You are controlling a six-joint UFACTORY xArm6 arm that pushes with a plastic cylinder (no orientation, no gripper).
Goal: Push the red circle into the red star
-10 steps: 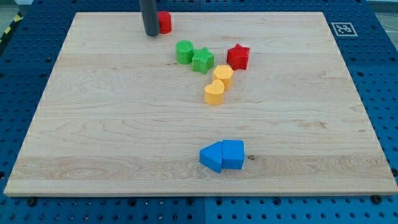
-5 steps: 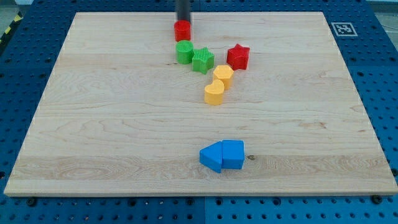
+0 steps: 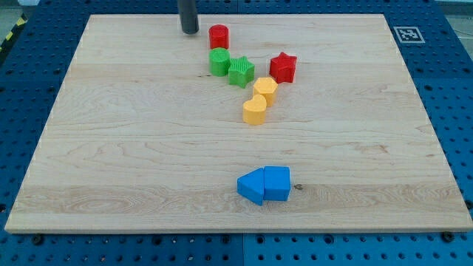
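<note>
The arm ends in a straight dark rod with no jaws to open or close, so it holds nothing. My tip [image 3: 190,32] rests on the board near the view's top, to the view's left of the small red circle block [image 3: 218,36] and apart from it, with bare wood between them.

The red circle stands just above the green circle block [image 3: 219,62], close to it; whether the two touch cannot be told. The red star block [image 3: 283,68] lies lower and to the view's right, well apart from the red circle, so the task appears unfinished: the circle has yet to cross that gap and meet the star. The green star block [image 3: 241,72] sits against the green circle.

Below them two yellow blocks [image 3: 259,100], shapes unclear, form a short diagonal. Two blue blocks [image 3: 264,185] lie together near the view's bottom.

The surface is a pale wooden board [image 3: 111,148] with visible grain. It rests on a blue perforated table [image 3: 451,66]; a black-and-white marker tag [image 3: 407,34] sits at the board's top right corner.
</note>
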